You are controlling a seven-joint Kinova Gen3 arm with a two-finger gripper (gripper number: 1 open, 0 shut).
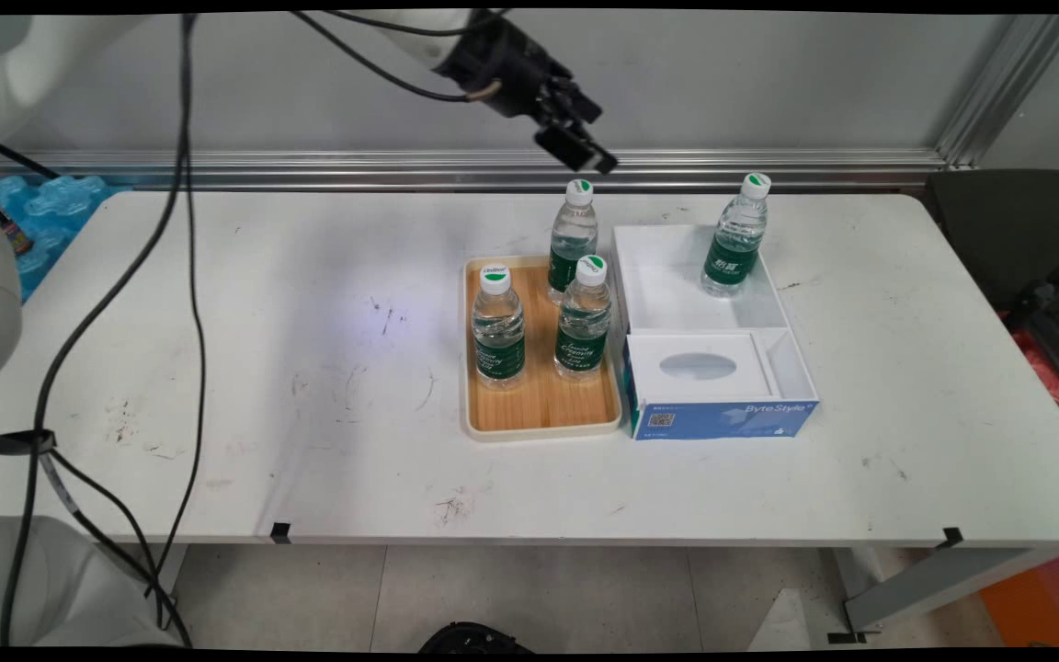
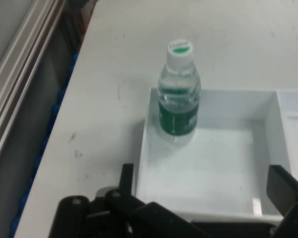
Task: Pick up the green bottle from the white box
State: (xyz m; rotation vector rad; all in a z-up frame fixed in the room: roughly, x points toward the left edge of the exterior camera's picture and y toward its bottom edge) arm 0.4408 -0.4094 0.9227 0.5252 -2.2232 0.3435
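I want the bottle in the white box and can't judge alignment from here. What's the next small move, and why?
Probably slide sideways at this height toward the box bottle, without descending yet. The gripper hangs open and empty high over the rear bottle on the tray, and in the hand view the box bottle stands a little left of centre between the fingers.

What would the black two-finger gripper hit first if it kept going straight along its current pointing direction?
Probably the floor of the white open box, near the clear water bottle with the green label standing in it. The black two-finger gripper is open and empty; depth is uncertain.
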